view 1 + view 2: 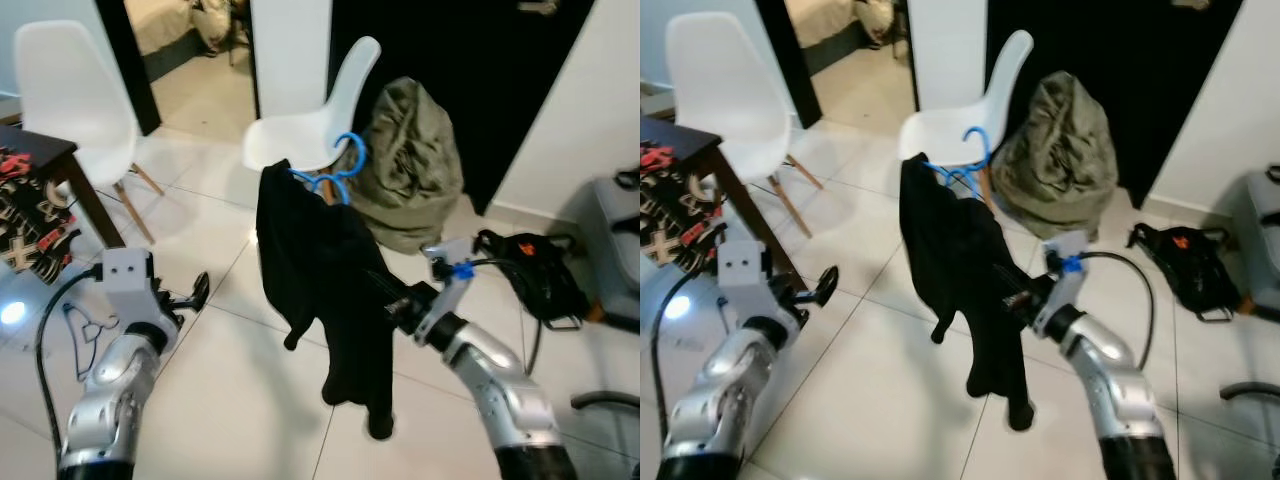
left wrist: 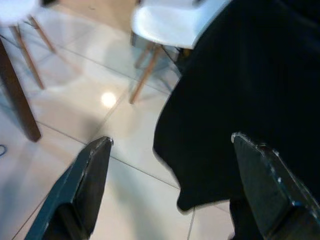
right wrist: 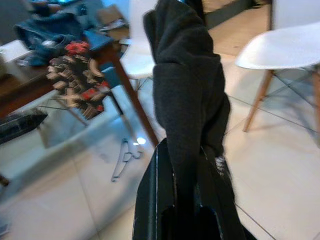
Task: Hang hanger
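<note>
Hanger: blue plastic hanger (image 1: 340, 165) carrying black garment (image 1: 325, 290), which our right gripper (image 1: 392, 297) clenches.
Left gripper (image 1: 192, 292): released, at 9 o'clock.
Progress: we judge hanging not yet done.

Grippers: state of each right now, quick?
Left gripper: open, holding nothing, beside the black garment.
Right gripper: shut on the black garment, which hangs on a blue hanger.

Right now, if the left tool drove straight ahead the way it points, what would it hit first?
Most likely the black garment hanging on the blue hanger. The left tool is open and empty, and the cloth hangs just beyond its fingers, with a white chair behind; the gap is hard to judge.
</note>
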